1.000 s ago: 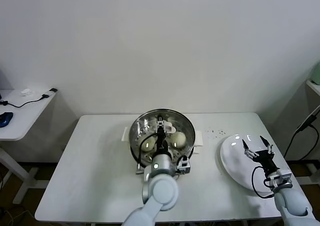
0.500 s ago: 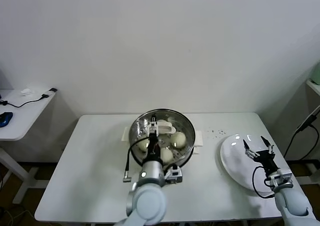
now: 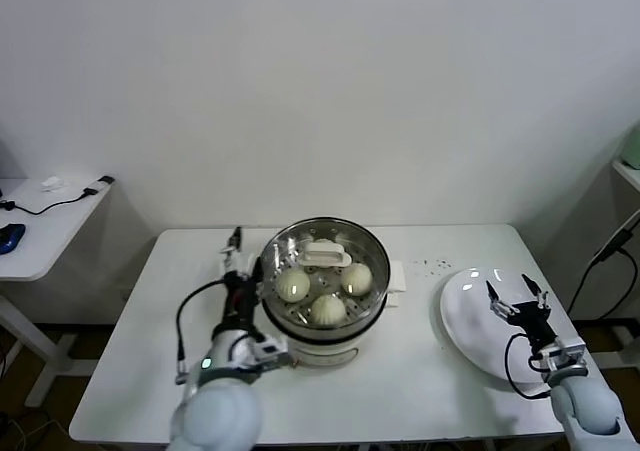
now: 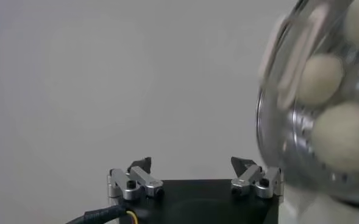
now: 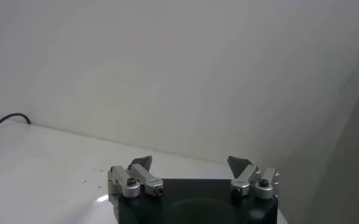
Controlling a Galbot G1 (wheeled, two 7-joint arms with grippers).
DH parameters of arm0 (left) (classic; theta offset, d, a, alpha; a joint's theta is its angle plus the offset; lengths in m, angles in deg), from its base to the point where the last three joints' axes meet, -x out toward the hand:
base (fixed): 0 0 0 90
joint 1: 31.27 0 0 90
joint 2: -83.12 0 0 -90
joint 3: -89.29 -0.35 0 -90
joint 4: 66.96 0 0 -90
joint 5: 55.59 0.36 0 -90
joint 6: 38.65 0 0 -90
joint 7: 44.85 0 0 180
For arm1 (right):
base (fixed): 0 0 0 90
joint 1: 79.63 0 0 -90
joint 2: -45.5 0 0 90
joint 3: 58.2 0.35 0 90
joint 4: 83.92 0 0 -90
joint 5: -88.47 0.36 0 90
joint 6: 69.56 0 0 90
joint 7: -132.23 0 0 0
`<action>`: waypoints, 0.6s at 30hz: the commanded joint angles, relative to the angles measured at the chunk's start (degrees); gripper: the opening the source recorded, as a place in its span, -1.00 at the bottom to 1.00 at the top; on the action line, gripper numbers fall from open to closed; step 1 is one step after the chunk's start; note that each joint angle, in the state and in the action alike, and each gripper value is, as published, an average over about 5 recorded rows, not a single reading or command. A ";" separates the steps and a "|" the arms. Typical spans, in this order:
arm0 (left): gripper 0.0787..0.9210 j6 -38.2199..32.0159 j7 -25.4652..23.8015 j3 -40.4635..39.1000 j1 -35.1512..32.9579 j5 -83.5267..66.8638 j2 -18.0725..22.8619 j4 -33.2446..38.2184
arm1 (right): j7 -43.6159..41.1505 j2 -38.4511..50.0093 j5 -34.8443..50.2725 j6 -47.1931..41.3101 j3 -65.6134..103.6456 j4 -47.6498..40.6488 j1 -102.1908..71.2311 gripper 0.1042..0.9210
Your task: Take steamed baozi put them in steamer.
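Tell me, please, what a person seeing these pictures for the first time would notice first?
Probably the round shiny stainless-steel steamer at the middle of the white table, with cream-white pleated baozi inside. The left gripper is open and empty just beside its left rim. The right gripper hangs open over the flat white plate at the table's right.

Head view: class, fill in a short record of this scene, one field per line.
steamer: centre of the table, on a white base
baozi: three visible inside the steamer
plate: white, bare, at the table's right
left gripper: open, beside the steamer's left, holding nothing
right gripper: open, above the plate, holding nothing
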 commanded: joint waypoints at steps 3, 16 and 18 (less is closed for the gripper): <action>0.77 -30.26 12.03 35.39 -21.22 -60.58 4.55 2.58 | 0.96 -1.21 -0.86 -3.86 0.15 5.14 -1.75 0.76; 0.77 -40.91 8.14 42.44 -25.62 -74.28 14.37 -3.26 | 0.75 -3.31 0.79 -6.42 1.09 8.49 -3.90 0.76; 0.77 -41.65 7.74 42.17 -26.14 -73.28 14.65 -4.04 | 0.49 -3.54 1.02 -6.42 1.33 8.75 -4.27 0.76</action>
